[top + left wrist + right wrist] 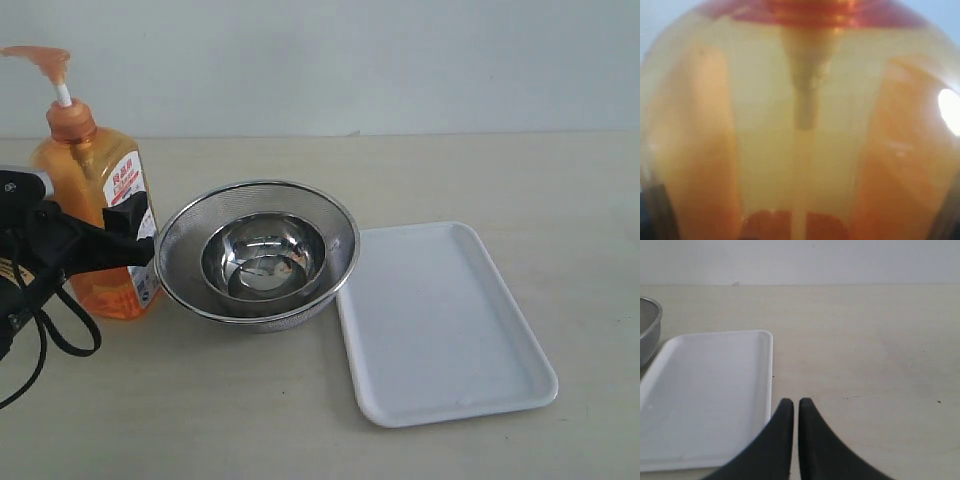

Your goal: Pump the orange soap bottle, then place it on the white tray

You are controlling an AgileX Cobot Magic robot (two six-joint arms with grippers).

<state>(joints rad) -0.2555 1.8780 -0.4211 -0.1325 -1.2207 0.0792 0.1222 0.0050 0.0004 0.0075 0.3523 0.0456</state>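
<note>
The orange soap bottle (95, 190) stands upright at the table's far left, its orange pump head (40, 58) raised on the white stem. My left gripper (115, 215) reaches in from the left edge and is shut on the bottle's body, one black finger (133, 216) lying across the label. In the left wrist view the bottle (800, 125) fills the whole picture, blurred. The white tray (440, 320) lies flat at the right with nothing on it. My right gripper (791, 402) is shut and holds nothing, hovering just off the tray's (705, 390) edge; the exterior view does not show it.
A round steel mesh bowl (190, 215) with a smaller steel bowl (263, 258) inside sits between bottle and tray, touching the tray's corner. Its rim (647, 330) also shows in the right wrist view. Black cables (60, 320) hang by the left arm.
</note>
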